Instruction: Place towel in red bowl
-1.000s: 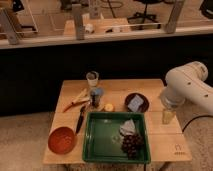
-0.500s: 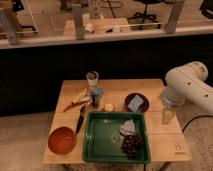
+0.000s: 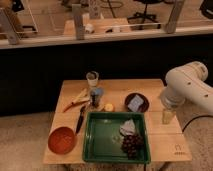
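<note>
Gripper: the gripper hangs below the white arm, pointing down over the far-right edge of the surface. Jaws spread wide, nothing held.
Nearest to gripper: dark plate just image-left of it, carrying 1 blue-grey square.
Towel: judged to be the pale crumpled piece, image-left of the gripper and slightly nearer the camera. It lies in the green tray, touching the grapes. The blue-grey square cannot be ruled out.
Red bowl: red bowl is well apart from the gripper, beyond the tray at the surface's opposite front corner, with nothing in it.
Handling: likely light, soft and limp. It will sag and drape once lifted, and is not fragile.
Hold: pinch the highest fold from above, on the side away from the grapes.
Risk: a trailing corner may catch the tray wall or hang over the bowl rim.
</note>
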{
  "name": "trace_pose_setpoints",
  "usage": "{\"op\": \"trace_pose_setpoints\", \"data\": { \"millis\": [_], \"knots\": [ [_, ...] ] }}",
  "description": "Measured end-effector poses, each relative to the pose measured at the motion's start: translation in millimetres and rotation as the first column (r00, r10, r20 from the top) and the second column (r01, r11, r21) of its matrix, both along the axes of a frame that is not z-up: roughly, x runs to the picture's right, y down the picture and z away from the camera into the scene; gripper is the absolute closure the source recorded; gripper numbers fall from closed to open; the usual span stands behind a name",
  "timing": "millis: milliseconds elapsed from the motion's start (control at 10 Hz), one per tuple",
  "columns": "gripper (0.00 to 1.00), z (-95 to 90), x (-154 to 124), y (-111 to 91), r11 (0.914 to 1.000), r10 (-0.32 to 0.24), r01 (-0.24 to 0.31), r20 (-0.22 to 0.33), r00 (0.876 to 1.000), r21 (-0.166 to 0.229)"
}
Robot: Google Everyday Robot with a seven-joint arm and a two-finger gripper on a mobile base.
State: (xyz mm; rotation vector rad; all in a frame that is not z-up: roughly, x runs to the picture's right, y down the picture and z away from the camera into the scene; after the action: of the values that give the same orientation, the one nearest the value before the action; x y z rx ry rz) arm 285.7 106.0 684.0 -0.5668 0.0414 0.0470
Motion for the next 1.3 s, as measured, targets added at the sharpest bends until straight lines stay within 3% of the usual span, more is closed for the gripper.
{"op": "trace_pose_setpoints", "data": {
  "millis": [1000, 1300],
  "knots": [
    [0.2, 0.0, 0, 0, 1.0, 0.0, 0.0, 0.0, 1.0, 0.0],
    [0.2, 13.7, -21, 7, 0.9986, 0.053, -0.053, -0.014, 0.998, 0.001]
  ]
}}
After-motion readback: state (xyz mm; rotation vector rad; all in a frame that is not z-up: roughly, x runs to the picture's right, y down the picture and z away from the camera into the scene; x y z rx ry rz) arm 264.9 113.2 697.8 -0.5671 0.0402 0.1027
